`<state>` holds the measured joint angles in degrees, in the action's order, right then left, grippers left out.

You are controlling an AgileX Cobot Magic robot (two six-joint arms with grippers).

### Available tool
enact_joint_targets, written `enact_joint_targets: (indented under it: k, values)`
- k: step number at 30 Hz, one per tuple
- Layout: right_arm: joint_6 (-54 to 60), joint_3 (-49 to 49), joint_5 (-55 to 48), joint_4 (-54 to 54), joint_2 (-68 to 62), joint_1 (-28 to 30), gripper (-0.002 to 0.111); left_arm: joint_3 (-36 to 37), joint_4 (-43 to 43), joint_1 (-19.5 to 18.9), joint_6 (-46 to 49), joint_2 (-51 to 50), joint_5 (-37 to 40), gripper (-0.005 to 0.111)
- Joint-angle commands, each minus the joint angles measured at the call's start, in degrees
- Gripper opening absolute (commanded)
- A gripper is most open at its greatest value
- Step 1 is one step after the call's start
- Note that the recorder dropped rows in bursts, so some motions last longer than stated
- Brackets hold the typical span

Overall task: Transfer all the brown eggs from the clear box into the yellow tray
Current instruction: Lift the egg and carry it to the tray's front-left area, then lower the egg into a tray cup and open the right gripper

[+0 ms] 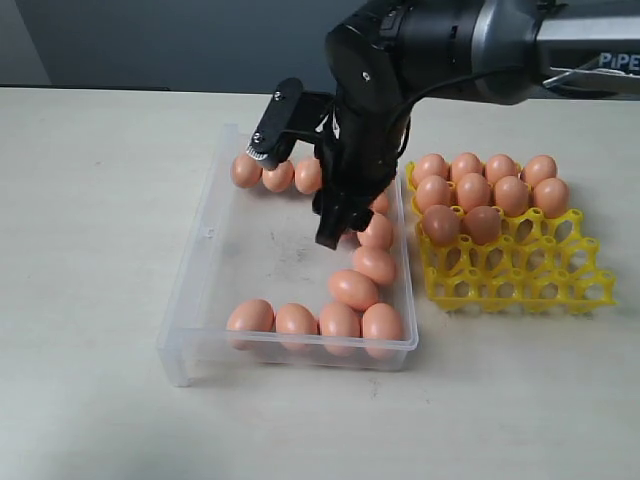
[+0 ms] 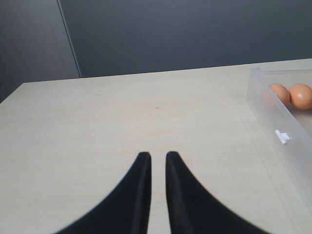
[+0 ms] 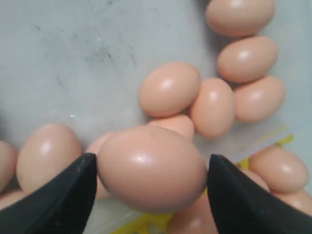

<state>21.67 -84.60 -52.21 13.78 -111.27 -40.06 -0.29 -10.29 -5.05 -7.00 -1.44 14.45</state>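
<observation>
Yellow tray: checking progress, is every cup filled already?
No, the yellow tray shows empty cups across its near rows.

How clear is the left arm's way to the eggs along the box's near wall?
Probably yes: those eggs lie in the open box, and the right end effector, holding an egg, hangs farther back.

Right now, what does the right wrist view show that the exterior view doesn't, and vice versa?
Right wrist only: one brown egg between the right gripper's jaws, touching both. Exterior only: the whole clear box, the yellow tray with ten eggs seated, four eggs lined along the box's end. Both: loose eggs on the box floor, a strip of the tray.
</observation>
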Motion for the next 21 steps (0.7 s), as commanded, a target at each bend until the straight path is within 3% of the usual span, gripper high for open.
enact_joint_targets:
  k: [1,13,21]
  values:
    - [-3.3,3.0,-0.5,1.1,3.7,3.4,-0.001,0.3,0.1,0.0,-0.1,-0.1,-0.7,0.012]
    - [-7.4,22.7,8.6,0.5,19.8,19.1,-0.001,0.3,0.1,0.0,-0.1,-0.1,-0.7,0.012]
    - [-8.5,28.3,15.0,3.9,19.6,20.0,-0.001,0.3,0.1,0.0,-0.1,-0.1,-0.7,0.012]
